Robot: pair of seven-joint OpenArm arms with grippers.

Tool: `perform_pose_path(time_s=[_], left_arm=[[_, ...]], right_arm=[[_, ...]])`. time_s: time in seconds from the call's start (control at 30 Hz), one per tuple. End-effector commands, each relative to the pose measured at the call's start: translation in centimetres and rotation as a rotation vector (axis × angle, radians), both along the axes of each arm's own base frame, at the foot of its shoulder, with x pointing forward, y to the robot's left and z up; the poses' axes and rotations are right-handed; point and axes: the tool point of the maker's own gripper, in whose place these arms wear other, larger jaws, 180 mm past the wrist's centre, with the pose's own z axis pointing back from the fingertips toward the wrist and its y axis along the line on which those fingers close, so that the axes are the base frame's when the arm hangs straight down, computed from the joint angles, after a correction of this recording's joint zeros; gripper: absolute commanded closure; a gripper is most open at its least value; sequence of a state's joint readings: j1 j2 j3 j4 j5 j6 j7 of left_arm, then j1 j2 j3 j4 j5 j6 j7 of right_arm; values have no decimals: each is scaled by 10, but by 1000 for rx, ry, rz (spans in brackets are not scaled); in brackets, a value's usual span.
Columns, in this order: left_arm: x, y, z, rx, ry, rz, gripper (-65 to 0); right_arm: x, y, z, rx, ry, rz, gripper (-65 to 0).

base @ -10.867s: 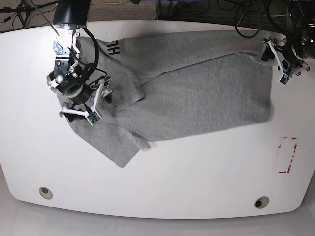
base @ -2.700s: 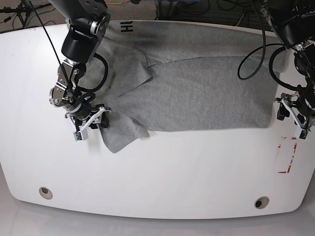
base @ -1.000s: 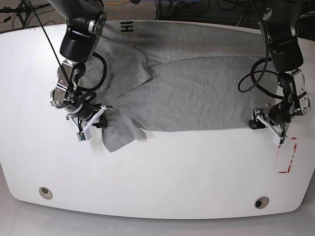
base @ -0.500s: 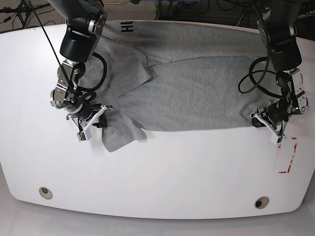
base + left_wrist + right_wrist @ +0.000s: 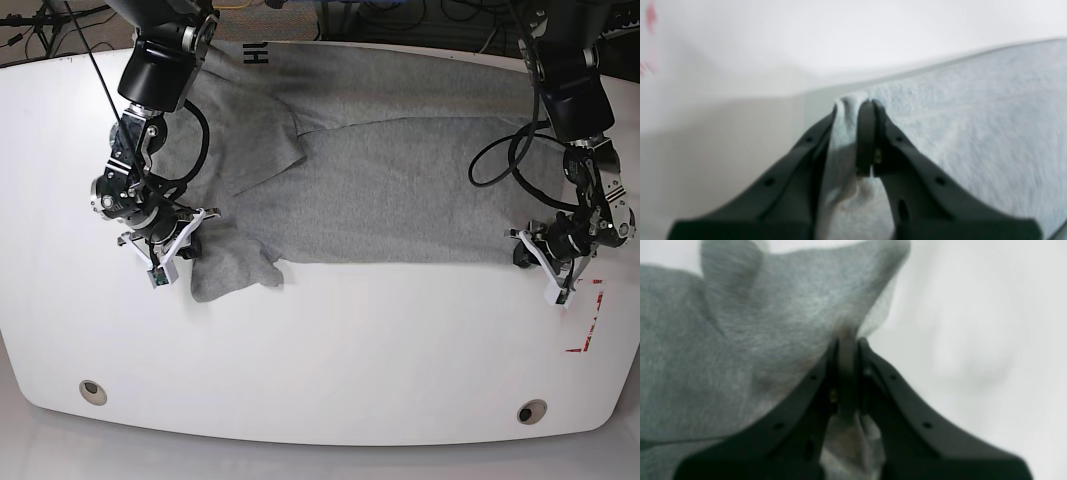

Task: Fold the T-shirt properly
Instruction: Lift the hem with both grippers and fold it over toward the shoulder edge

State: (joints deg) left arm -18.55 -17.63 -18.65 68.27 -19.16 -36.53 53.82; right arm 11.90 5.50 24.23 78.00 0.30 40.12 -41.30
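I see the grey T-shirt (image 5: 400,190) spread across the far half of the white table (image 5: 330,360). My left gripper (image 5: 862,110) is clamped on its hem corner (image 5: 527,250); my right gripper (image 5: 846,343) is pinched tight on the sleeve (image 5: 232,270).

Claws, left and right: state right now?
Left claw: closed, pinching the grey T-shirt at its edge.
Right claw: closed, pinching a fold of the same T-shirt.

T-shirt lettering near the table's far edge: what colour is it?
Black, on the heather-grey T-shirt; the lettering shows best in the base view.
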Motion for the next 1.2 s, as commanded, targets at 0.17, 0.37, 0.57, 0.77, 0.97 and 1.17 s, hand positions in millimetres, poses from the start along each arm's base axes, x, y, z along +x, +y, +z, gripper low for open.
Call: perform_pose_path(time_s=[0.17,0.37,0.57,0.77,0.97,1.17], left_arm=[[0,24,35,56,-76,21,-35],[-14,33,37,86,-69,34,-38],[-27,32,38,136,-62,3,-38],[-45,31,39,191,-45,-17,-38],[-60,29,40,235,-35,-36,-38],[-75,29,33,258,-10,-49,-39]], right_arm=[[-6,-15,39,-103,-69,-5,0],[-19,-18,54,-167,-80,1,0],[-36,-22,69,-239,-75,-1,0],[-57,-26,80,-309,-55,-4,0],[-80,-21,74,-320,-20,-7,0],[-108,-15,53,-306,54,4,0]])
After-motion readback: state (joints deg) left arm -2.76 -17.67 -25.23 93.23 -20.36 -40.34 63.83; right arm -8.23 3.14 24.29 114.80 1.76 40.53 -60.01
